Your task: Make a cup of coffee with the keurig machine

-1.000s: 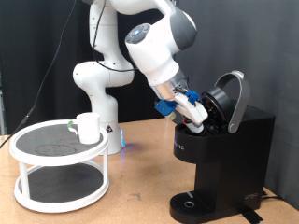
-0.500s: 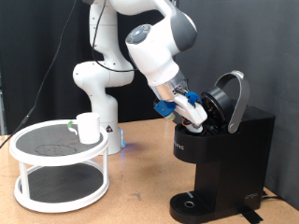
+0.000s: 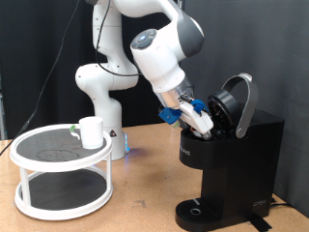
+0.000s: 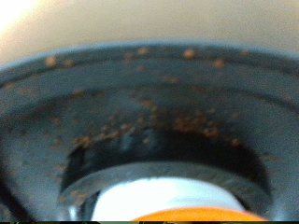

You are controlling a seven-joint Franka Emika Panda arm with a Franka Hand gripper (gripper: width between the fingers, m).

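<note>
Keurig machine (image 3: 232, 150): matte black, small white logo. Cup (image 3: 92, 131): plain white. Gripper (image 3: 208, 124): white with blue parts. Rack (image 3: 60, 174): white frame, dark mesh shelf.

The keurig machine (image 3: 232, 155) looks like matt black plastic, its raised lid (image 3: 237, 104) edged in a silvery, metal-looking band; the cup (image 3: 92, 131) is smooth white; the table (image 3: 145, 184) shows a wood-like, matt brown surface

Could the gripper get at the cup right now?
Probably not at once: the gripper is at the keurig machine under its raised lid, while the cup stands apart on the white stand, uncovered.
</note>
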